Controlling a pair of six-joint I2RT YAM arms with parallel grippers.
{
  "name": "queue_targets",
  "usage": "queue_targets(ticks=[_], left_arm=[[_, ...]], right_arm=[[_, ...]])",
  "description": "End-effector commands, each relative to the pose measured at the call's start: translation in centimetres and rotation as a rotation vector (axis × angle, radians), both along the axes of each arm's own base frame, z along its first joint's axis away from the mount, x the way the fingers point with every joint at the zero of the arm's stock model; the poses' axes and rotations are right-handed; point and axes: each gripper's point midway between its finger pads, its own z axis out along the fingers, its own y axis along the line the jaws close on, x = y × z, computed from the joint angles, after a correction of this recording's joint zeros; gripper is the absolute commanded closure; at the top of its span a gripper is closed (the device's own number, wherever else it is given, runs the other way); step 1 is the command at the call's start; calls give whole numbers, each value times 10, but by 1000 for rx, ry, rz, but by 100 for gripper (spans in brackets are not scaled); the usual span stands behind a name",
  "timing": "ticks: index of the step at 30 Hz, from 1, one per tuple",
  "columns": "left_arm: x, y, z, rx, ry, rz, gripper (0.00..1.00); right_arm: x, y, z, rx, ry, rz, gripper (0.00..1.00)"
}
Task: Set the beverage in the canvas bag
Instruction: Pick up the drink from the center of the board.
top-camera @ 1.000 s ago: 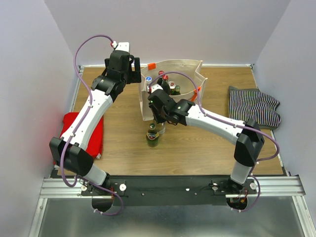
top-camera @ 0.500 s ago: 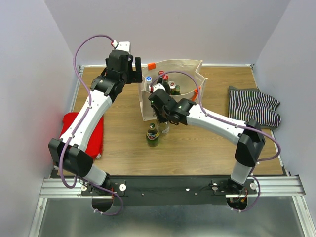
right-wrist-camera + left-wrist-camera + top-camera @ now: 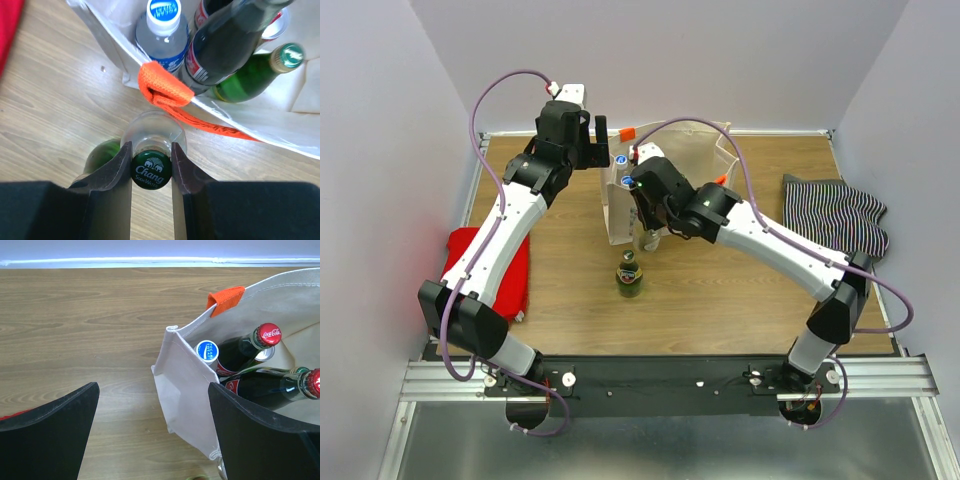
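Now the right gripper, pinching the clear bottle by its neck just before the canvas bag near the far edge of the table, should rise straight until the bottom clears the rim and orange handle, while the left gripper hangs spread beside it.

The wooden surface carries a canvas bag, a green bottle standing near it, a red cloth at left, and a striped cloth at right.

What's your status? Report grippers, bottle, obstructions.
Left gripper open, empty, at canvas bag corner. Right gripper shut on Chang soda bottle at the cap, just outside the bag. Orange handle droops over the rim ahead.
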Motion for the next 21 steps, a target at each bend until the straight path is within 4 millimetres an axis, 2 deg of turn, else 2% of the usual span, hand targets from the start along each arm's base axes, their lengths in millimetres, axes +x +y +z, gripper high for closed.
queue_targets(ticks=[1,7,8,10,11,12,15,21], left_arm=[[-4,0,10,-33,-28,-10,1],[-3,-2,10,-41,-25,-17,1],[-3,-3,11,-42,-28,-20,1],[-3,-4,11,-43,-26,-22,1],[-2,-4,10,-43,-26,-24,1],[-2,-5,10,-42,-24,-25,1],[-2,-4,9,-45,-22,-24,1],[-2,-4,9,-37,-22,-26,1]], right_arm=[[4,-14,79,121,-147,-54,99],[1,-33,107,144,-187,-88,99],[0,-35,123,172,-207,-95,99],[-1,-39,136,184,-214,-104,99],[-1,-41,151,212,-233,-107,99],[-2,-42,158,220,-241,-111,99],[-2,-49,176,237,-274,-129,99],[0,-63,196,244,-325,-172,99]])
